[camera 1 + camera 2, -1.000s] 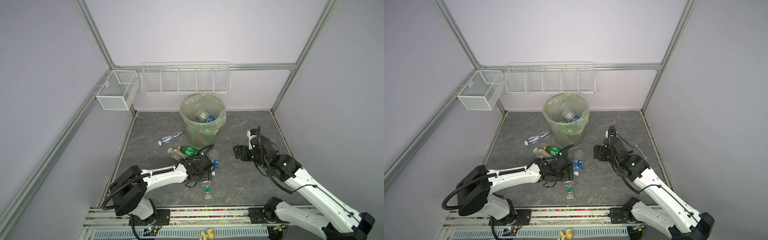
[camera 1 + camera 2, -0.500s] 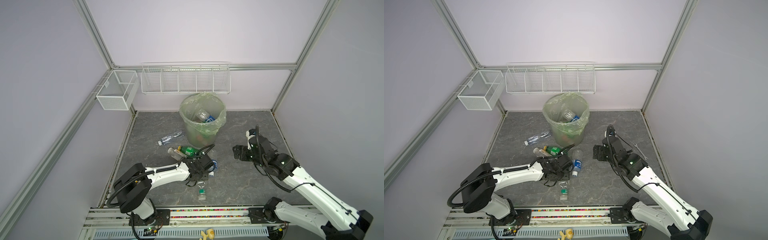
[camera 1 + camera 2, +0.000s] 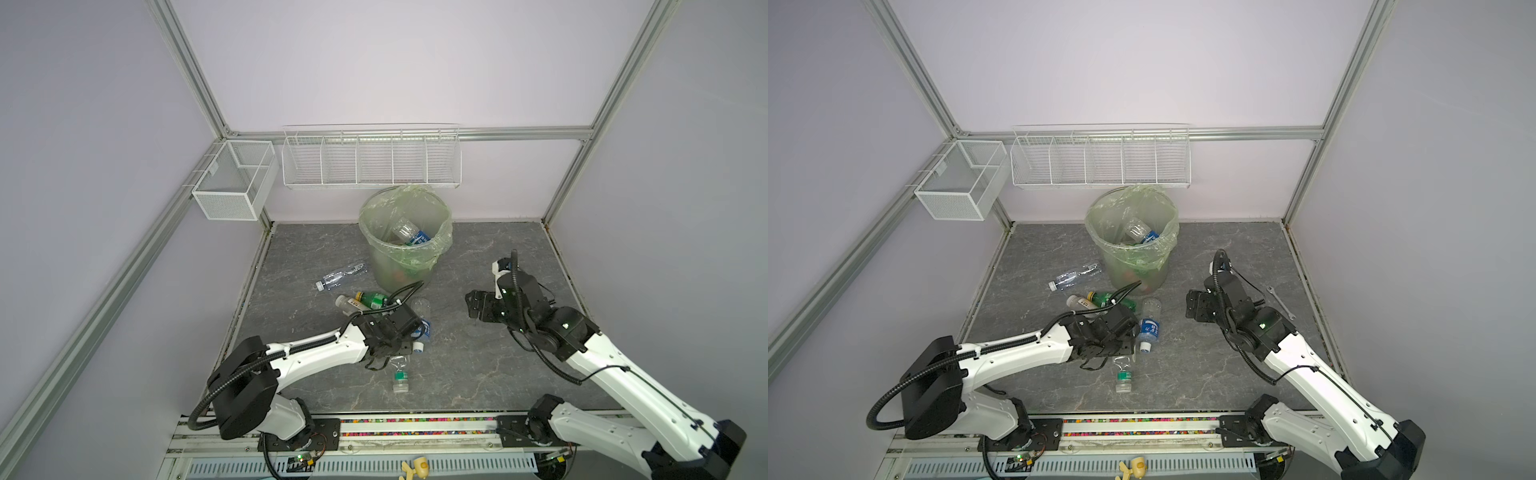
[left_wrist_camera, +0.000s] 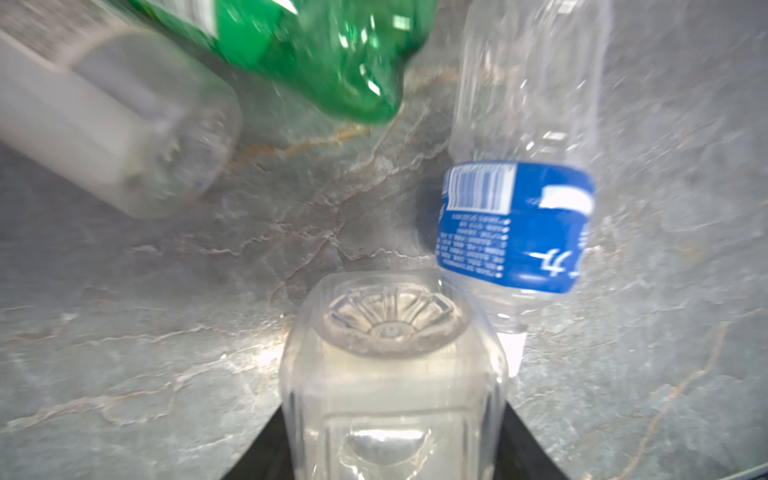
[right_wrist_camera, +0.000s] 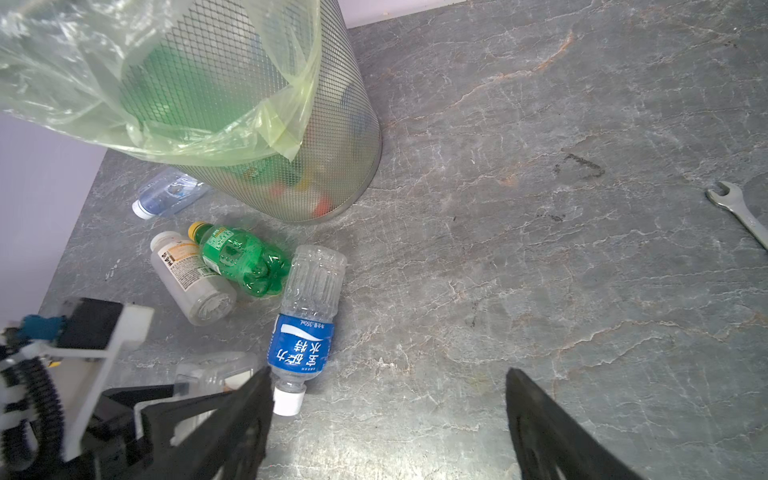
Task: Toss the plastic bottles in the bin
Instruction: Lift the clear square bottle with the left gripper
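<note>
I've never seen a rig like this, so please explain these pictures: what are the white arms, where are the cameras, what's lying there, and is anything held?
These are two white robot arms, each ending in a two-fingered gripper, at a grey table. Both top views look down on everything from overhead; the other two pictures come from a camera on each wrist. The job is dropping bottles into the bag-lined bin, which already holds some. The left gripper is closed on a clear square bottle. The right gripper is open and empty. Loose on the table lie a blue-label bottle, a green bottle, a white-label bottle, a clear bottle beside the bin, and a wrench.
</note>
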`<action>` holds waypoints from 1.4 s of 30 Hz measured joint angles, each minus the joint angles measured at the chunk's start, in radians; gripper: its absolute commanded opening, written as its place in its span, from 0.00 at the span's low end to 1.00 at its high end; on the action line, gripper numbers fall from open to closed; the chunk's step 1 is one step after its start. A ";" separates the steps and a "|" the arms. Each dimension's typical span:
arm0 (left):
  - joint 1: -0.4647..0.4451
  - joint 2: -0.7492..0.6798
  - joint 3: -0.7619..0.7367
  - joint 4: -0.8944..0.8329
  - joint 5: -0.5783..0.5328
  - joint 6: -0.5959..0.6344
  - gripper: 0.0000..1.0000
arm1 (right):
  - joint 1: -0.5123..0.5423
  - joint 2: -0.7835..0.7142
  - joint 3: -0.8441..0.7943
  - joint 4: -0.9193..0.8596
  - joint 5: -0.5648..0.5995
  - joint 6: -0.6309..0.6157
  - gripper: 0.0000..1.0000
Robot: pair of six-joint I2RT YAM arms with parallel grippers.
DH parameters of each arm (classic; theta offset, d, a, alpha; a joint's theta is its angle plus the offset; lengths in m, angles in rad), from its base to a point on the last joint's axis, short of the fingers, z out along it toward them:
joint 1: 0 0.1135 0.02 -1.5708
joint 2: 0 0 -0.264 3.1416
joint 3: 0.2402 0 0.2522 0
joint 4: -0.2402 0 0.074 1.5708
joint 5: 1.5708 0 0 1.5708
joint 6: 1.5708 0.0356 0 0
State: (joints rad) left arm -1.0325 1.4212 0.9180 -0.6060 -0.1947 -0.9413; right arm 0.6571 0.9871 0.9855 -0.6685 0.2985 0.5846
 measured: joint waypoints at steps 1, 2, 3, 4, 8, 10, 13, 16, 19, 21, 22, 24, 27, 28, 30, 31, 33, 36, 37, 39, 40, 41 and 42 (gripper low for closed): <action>0.007 -0.024 -0.003 -0.002 -0.005 0.003 0.52 | 0.000 0.002 0.000 0.000 0.000 0.000 0.88; 0.017 -0.048 -0.008 -0.003 -0.011 0.004 0.52 | 0.000 0.005 0.000 0.000 -0.001 0.000 0.88; 0.026 -0.068 -0.013 -0.006 -0.015 0.008 0.52 | 0.000 0.007 0.000 0.000 -0.001 0.000 0.89; 0.039 -0.092 -0.020 -0.006 -0.019 0.011 0.52 | 0.000 0.009 0.000 0.000 -0.002 0.000 0.89; 0.078 -0.179 -0.045 -0.011 -0.061 0.037 0.52 | 0.000 0.016 0.000 0.000 -0.004 0.000 0.89; 0.089 -0.220 -0.047 -0.018 -0.082 0.050 0.52 | 0.000 0.020 0.000 0.000 -0.005 0.003 0.88; 0.105 -0.281 -0.046 -0.029 -0.114 0.074 0.53 | 0.000 0.029 0.000 0.001 -0.009 0.007 0.88; 0.125 -0.320 -0.034 -0.051 -0.134 0.092 0.53 | 0.000 0.035 0.000 0.004 -0.017 0.012 0.88; 0.159 -0.351 -0.023 -0.065 -0.143 0.107 0.53 | 0.000 0.042 -0.004 0.012 -0.028 0.019 0.89; 0.190 -0.377 -0.021 -0.069 -0.145 0.116 0.53 | 0.000 0.046 -0.009 0.015 -0.034 0.023 0.88; 0.205 -0.388 -0.019 -0.071 -0.144 0.119 0.52 | 0.000 0.048 -0.011 0.015 -0.035 0.024 0.88; 0.238 -0.409 -0.014 -0.073 -0.143 0.130 0.53 | 0.000 0.057 -0.012 0.016 -0.041 0.027 0.88; 0.279 -0.421 0.001 -0.073 -0.138 0.145 0.53 | 0.000 0.069 -0.012 0.019 -0.050 0.030 0.88; 0.289 -0.420 0.009 -0.074 -0.136 0.152 0.53 | 0.000 0.072 -0.012 0.020 -0.053 0.030 0.89; 0.306 -0.419 0.031 -0.074 -0.128 0.169 0.53 | 0.000 0.076 -0.013 0.023 -0.055 0.031 0.89; 0.310 -0.419 0.043 -0.074 -0.126 0.175 0.53 | 0.000 0.076 -0.013 0.024 -0.056 0.032 0.89; 0.318 -0.419 0.069 -0.074 -0.123 0.192 0.52 | 0.000 0.076 -0.015 0.025 -0.057 0.035 0.88; 0.326 -0.419 0.097 -0.072 -0.120 0.212 0.52 | 0.000 0.079 -0.017 0.029 -0.058 0.038 0.88; 0.326 -0.419 0.103 -0.069 -0.119 0.219 0.52 | 0.000 0.080 -0.017 0.031 -0.060 0.039 0.89; 0.327 -0.417 0.121 -0.064 -0.111 0.229 0.52 | 0.000 0.084 -0.017 0.033 -0.060 0.040 0.88; 0.328 -0.415 0.132 -0.063 -0.110 0.237 0.52 | 0.000 0.086 -0.017 0.034 -0.060 0.040 0.89; 0.328 -0.412 0.146 -0.060 -0.106 0.243 0.52 | 0.000 0.090 -0.017 0.037 -0.061 0.040 0.89; 0.328 -0.406 0.164 -0.058 -0.103 0.250 0.52 | 0.000 0.093 -0.017 0.039 -0.061 0.040 0.88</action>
State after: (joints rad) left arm -0.7048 1.0149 1.0817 -0.6636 -0.2981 -0.6914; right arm 0.6567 1.0805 0.9684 -0.6300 0.2375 0.6250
